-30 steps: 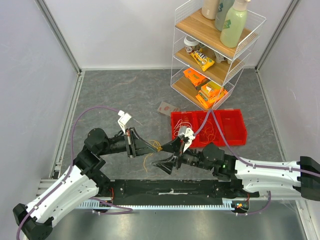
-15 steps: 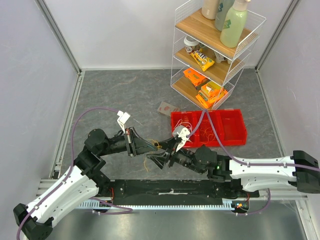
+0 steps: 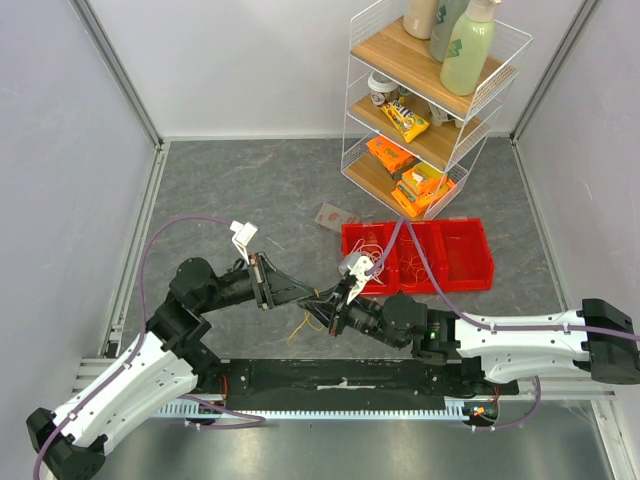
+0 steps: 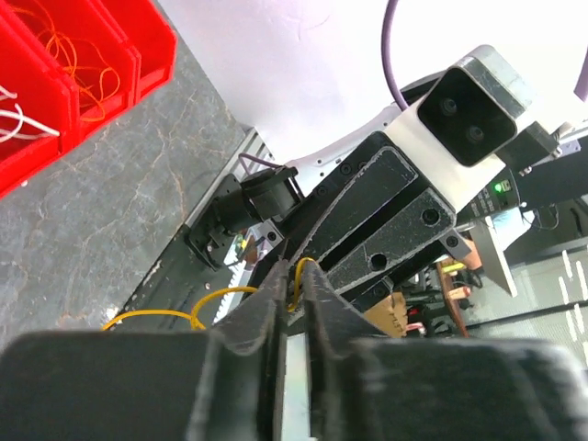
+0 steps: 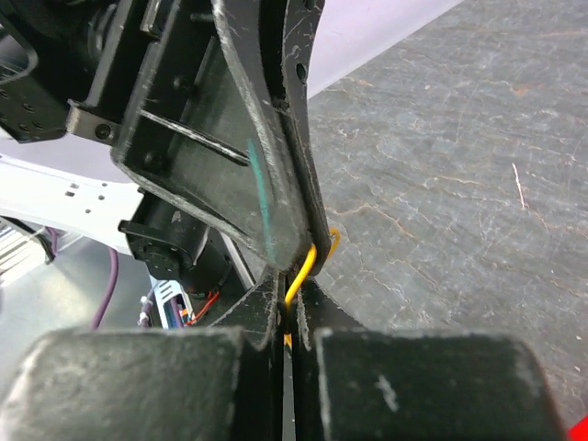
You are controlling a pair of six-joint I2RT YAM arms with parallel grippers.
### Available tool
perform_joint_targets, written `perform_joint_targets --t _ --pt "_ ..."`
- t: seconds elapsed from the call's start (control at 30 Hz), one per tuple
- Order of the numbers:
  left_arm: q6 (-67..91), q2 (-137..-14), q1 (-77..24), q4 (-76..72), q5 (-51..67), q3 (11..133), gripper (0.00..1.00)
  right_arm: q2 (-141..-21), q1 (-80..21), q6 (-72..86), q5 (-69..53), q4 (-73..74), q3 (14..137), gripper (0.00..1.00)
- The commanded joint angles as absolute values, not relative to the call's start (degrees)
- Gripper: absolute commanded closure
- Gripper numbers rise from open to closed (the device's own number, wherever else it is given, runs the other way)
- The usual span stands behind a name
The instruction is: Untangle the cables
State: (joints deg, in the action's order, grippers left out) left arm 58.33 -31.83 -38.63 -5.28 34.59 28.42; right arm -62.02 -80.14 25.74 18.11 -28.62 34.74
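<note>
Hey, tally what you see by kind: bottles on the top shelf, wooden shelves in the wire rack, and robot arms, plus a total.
Bottles: 3
Wooden shelves: 3
Robot arms: 2
Total: 8

A red bin (image 3: 468, 250) sits beside a stocked wire shelf (image 3: 383, 45).

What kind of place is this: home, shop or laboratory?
Most likely a robot laboratory test cell: plain white walls on aluminium posts enclose a grey table, two arms are bolted at its edge, and a wire shelf of snacks looks staged.
</note>
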Motion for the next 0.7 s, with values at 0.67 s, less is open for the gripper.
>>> perform_joint_targets --t 0.67 --pt "44.56 -30.24 -38.67 28.57 13.45 39.38 0.29 -49.65 -32.31 33.41 44.4 26.53 50.35 1.0"
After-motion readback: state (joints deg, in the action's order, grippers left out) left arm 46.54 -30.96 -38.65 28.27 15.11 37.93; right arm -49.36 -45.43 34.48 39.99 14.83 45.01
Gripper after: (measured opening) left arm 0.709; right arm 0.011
